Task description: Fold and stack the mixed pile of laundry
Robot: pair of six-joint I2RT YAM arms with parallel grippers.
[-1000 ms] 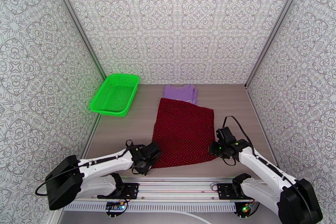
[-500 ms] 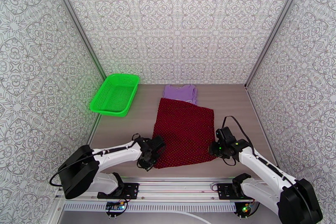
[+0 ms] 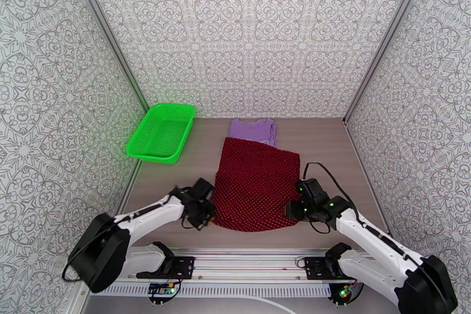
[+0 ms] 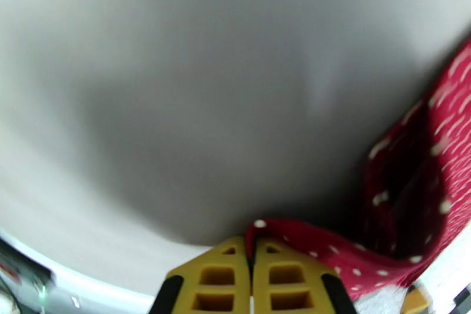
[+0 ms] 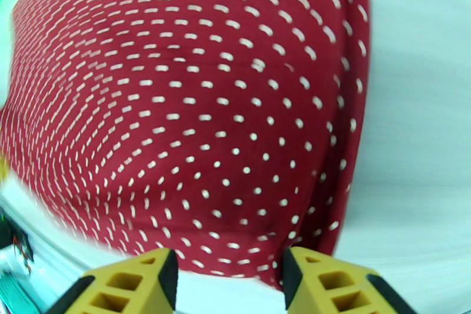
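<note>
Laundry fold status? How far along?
Looks done: the lavender T-shirt lies compact at the far end, apparently folded. In hand: the red dotted garment lies flat; the left gripper is shut on its near left corner, the right gripper open at its near right corner. Left: fold it, stack both.

High rear overview; two close downward wrist views, red garment (image 3: 256, 185) common.
</note>
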